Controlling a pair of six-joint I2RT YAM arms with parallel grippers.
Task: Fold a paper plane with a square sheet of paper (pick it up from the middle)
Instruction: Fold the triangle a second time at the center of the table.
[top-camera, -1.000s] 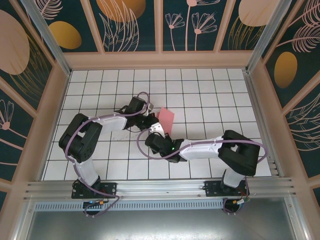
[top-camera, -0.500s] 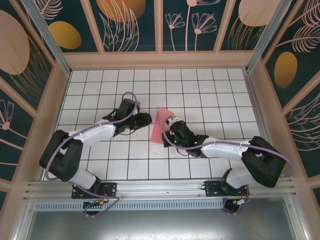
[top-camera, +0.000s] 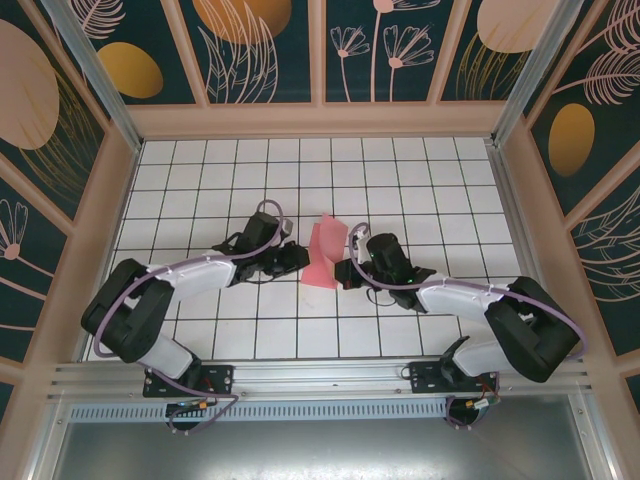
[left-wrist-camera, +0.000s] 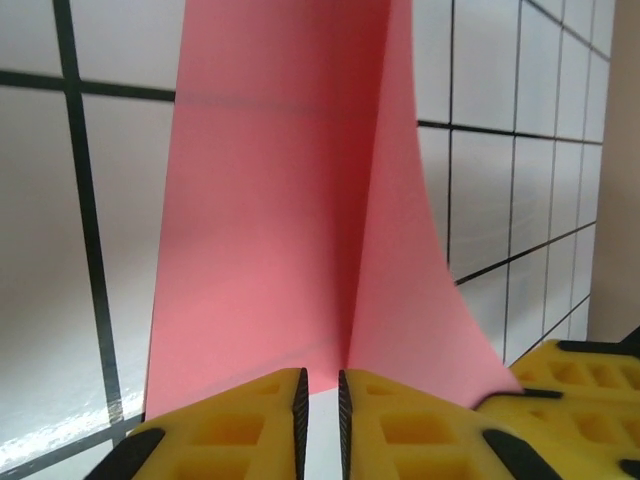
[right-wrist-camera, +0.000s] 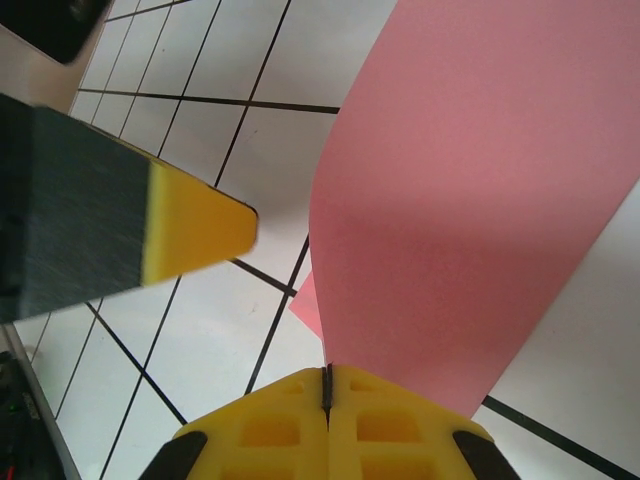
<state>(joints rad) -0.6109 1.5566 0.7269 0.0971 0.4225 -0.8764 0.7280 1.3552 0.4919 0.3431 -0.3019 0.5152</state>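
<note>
Crease work looks like your step in hand. The salmon-pink creased sheet of paper (top-camera: 325, 252) stands as a tall wedge on the white gridded tabletop (top-camera: 400, 170), mid-table, between your two arms.

On the left, your left jaws sit just beside the wedge's left flank, drawn almost together. From the left wrist, their yellow fingers (left-wrist-camera: 230, 430) leave only a thin slit with bare tabletop showing through it. The centre fold of the sheet (left-wrist-camera: 270, 200) runs down toward that slit without visibly entering, so they seem to hold nothing. Before you advance, part them a little, line the slit up with the fold, and slide on low so both layers go in together. The paper looks thin and limp, so push slowly or it will likely buckle rather than crease.

On the right, your right jaws are pressed fully together on the near edge of the sheet (right-wrist-camera: 470, 220), and pink paper rises straight out of the seam between the fingers (right-wrist-camera: 400, 410). Treat that as your anchor: hold it low and steady. Pull neither arm outward, since opposed tugging could tear or skew the fold.
</note>
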